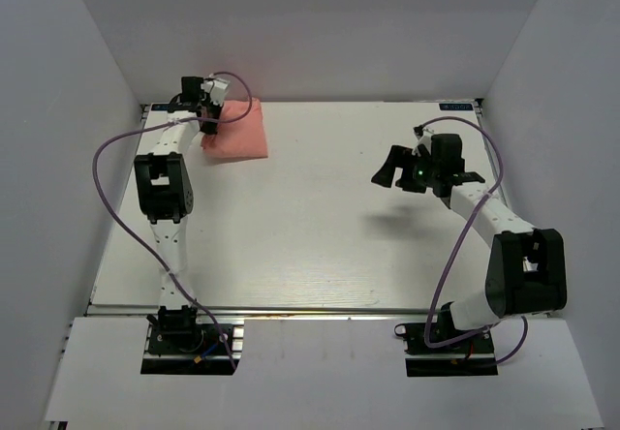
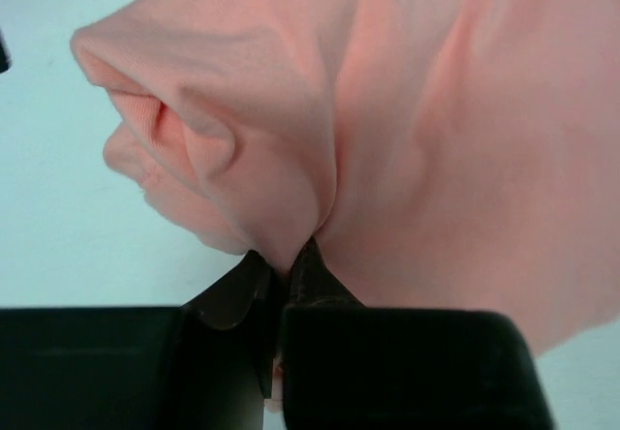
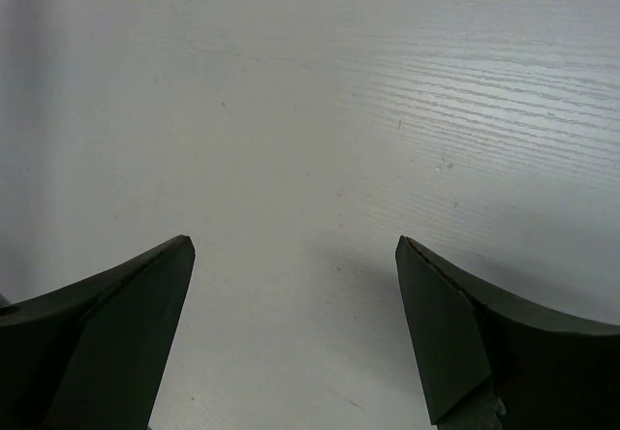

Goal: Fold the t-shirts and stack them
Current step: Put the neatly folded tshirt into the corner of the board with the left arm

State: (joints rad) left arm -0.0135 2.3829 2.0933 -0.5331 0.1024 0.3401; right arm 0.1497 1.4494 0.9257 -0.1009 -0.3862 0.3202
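The salmon-pink t-shirt (image 1: pixel 237 132) lies as a small folded bundle at the far left corner of the table. My left gripper (image 1: pixel 205 112) is at its left edge, shut on a pinch of the cloth. In the left wrist view the t-shirt (image 2: pixel 455 130) fills the frame, gathered into a fold that runs down between my closed fingertips (image 2: pixel 289 263). My right gripper (image 1: pixel 387 170) hovers open and empty above the table's right half, well away from the shirt. In the right wrist view its two fingers (image 3: pixel 295 246) stand wide apart over bare tabletop.
The white table (image 1: pixel 320 227) is boxed in by white walls at the back and both sides. The shirt bundle lies close to the back left wall. A purple cable (image 1: pixel 107 168) loops off each arm.
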